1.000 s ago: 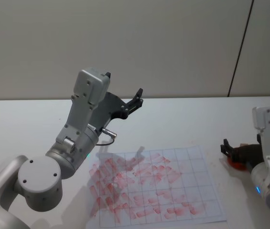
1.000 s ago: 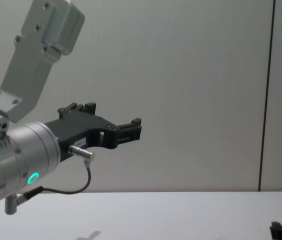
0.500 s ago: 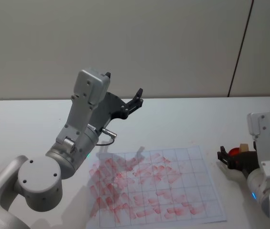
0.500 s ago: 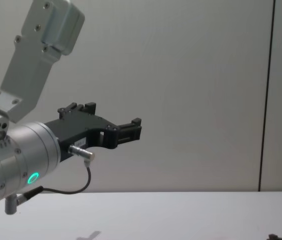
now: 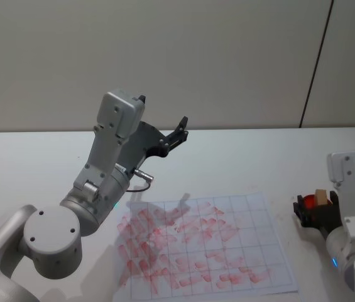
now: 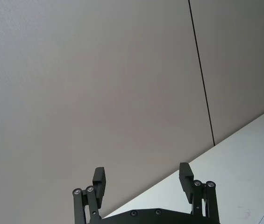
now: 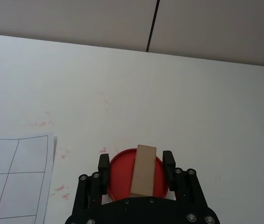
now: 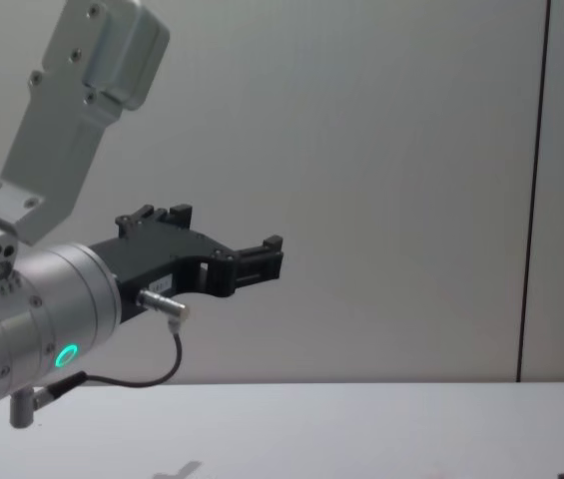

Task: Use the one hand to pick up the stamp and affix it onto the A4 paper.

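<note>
- Left gripper (image 5: 181, 126): it was held high over the table (image 5: 246, 157), beyond the left part of the sheet's far edge and aimed toward the wall. Its fingers were spread wide with nothing between them, and this arm appeared idle.
- A4 paper (image 5: 252, 207): the sheet lay flat on the table between the two arms. It was ruled in a grid, and most cells bore smeared red prints. The far right-hand cells looked the barest.
- Red ink pad (image 7: 117, 175): this round pad sat on the table near the paper's right edge, apart from it.
- Stamp (image 7: 143, 172): the small tan block stood upright on the red ink pad, well apart from the paper.
- Right gripper (image 7: 135, 160): it hung low at the pad with one finger on each side of the stamp. The fingers were spread wider than the block, and red pad showed in the gap on one side, so nothing was pinched.
- Progress: the working gripper was lined up around the stamp, but the grasp had not been made. Closing on the block, lifting it, carrying it leftward over the sheet and pressing it down all appeared to remain.
</note>
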### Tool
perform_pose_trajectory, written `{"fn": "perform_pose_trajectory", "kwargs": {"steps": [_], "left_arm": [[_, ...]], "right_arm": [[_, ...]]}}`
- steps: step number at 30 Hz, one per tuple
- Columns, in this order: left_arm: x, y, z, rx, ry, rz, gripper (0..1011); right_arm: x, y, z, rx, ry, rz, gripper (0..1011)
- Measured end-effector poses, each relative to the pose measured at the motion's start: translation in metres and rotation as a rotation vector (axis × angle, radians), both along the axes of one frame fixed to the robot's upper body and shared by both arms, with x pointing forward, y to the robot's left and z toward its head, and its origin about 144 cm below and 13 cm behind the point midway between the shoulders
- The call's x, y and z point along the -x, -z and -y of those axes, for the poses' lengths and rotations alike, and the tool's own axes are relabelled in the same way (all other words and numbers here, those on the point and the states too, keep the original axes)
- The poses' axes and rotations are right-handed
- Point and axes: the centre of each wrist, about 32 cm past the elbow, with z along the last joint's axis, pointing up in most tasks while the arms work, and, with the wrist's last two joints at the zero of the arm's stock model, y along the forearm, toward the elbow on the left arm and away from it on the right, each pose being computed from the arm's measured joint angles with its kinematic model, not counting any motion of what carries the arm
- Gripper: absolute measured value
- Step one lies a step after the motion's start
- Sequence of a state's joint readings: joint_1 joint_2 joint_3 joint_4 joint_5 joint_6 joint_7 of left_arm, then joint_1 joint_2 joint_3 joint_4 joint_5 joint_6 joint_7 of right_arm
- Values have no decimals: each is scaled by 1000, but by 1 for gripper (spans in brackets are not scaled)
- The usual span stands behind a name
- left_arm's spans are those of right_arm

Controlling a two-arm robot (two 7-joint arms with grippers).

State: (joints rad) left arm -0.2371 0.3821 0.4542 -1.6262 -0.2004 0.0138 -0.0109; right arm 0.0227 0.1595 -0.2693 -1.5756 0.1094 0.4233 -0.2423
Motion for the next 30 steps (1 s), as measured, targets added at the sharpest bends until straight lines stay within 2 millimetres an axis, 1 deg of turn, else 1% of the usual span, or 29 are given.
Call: {"fn": "perform_pose_trajectory", "kwargs": {"steps": [1, 3, 4, 5, 7, 11, 13, 14, 15, 16, 18, 30], "left_arm": [[0, 0, 0, 0, 0, 0, 1001], [0, 0, 0, 0, 0, 0, 1001], [0, 0, 0, 0, 0, 0, 1002], [0, 0, 0, 0, 0, 0, 1001], [0, 0, 0, 0, 0, 0, 1001], [0, 0, 0, 0, 0, 0, 1001], [0, 0, 0, 0, 0, 0, 1001], [0, 0, 0, 0, 0, 0, 1001], [0, 0, 0, 0, 0, 0, 1001], [0, 0, 0, 0, 0, 0, 1001], [0, 0, 0, 0, 0, 0, 1001], [0, 0, 0, 0, 0, 0, 1002]], "right_arm": [[0, 0, 0, 0, 2, 0, 704], [0, 0, 0, 1, 7, -1, 664], [1, 1, 0, 2, 12, -2, 603], [1, 1, 0, 2, 14, -2, 589], [1, 1, 1, 3, 21, -3, 503], [2, 1, 1, 6, 33, -5, 402], [2, 1, 2, 7, 40, -5, 303], [3, 1, 2, 7, 41, -5, 281], [3, 1, 2, 7, 43, -5, 281], [3, 1, 2, 7, 45, -5, 233], [3, 1, 2, 7, 47, -5, 219], [1, 5, 4, -5, 64, -28, 220]]}}
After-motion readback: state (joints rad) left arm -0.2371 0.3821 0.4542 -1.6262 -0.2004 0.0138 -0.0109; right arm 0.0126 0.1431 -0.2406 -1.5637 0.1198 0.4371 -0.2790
